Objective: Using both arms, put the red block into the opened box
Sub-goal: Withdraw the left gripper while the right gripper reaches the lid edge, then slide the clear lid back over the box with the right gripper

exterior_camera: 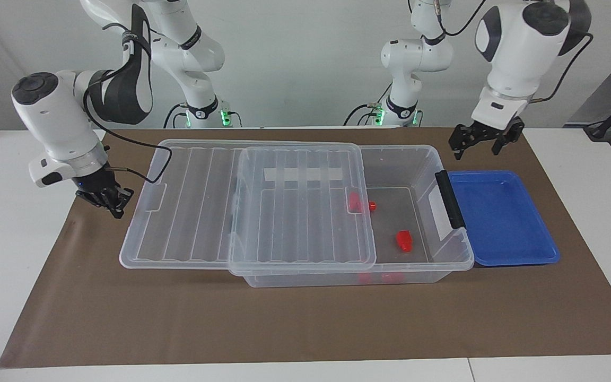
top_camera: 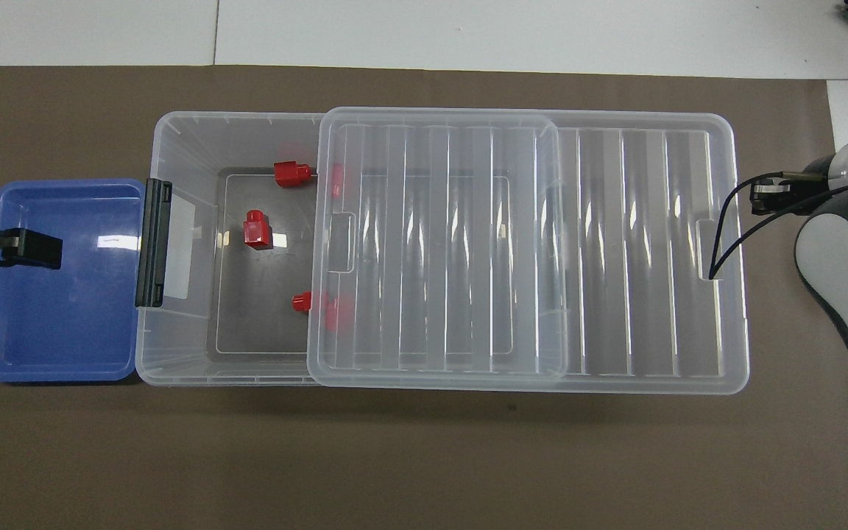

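Over the worktop (exterior_camera: 284, 329), beside the end of the lid (exterior_camera: 300, 212), my right gripper (exterior_camera: 105, 200) hangs pressed together, holding nothing. The red block (exterior_camera: 403, 240) lies in the box (exterior_camera: 337, 278), in its open part. My left gripper (exterior_camera: 486, 139), spread and empty, is up over the blue tray (exterior_camera: 502, 223), so I think it is the closer one.

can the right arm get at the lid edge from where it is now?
Probably yes. The right gripper, shut, hangs over the mat just off the lid at its own end of the table, with nothing between them. It would need to open first to take the lid's rim.
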Action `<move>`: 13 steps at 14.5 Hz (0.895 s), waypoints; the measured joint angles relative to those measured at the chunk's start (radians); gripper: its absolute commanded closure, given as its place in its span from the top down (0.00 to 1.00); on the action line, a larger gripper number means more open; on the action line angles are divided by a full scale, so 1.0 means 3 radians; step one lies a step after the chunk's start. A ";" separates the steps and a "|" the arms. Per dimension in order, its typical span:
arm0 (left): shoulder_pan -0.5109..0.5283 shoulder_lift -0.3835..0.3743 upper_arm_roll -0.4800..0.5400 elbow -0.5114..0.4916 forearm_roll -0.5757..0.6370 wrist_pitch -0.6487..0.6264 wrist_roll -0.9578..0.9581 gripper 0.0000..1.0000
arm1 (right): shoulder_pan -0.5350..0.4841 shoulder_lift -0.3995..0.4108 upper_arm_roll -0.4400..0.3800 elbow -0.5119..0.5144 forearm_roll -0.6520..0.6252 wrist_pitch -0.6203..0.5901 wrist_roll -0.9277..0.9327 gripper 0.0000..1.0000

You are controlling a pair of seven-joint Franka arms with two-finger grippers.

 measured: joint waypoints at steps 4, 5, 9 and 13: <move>0.0041 0.0000 -0.0038 0.0000 -0.0005 0.0001 0.0098 1.00 | 0.0136 0.0000 0.0017 -0.0002 0.0001 0.0000 0.0000 0.00; 0.0040 0.0000 -0.0052 0.0000 -0.0005 0.0001 0.0098 1.00 | 0.0176 0.0000 0.0017 -0.0003 0.0001 0.0000 0.0000 0.00; 0.0060 0.0000 -0.0048 0.0000 -0.0006 0.0086 0.0097 1.00 | 0.0312 0.0000 0.0017 -0.0014 0.0000 0.0000 0.0000 0.00; 0.0062 0.0000 -0.0051 -0.0002 -0.0006 0.0099 0.0097 1.00 | 0.0536 0.0000 0.0019 -0.0025 0.0001 0.0000 0.0000 0.00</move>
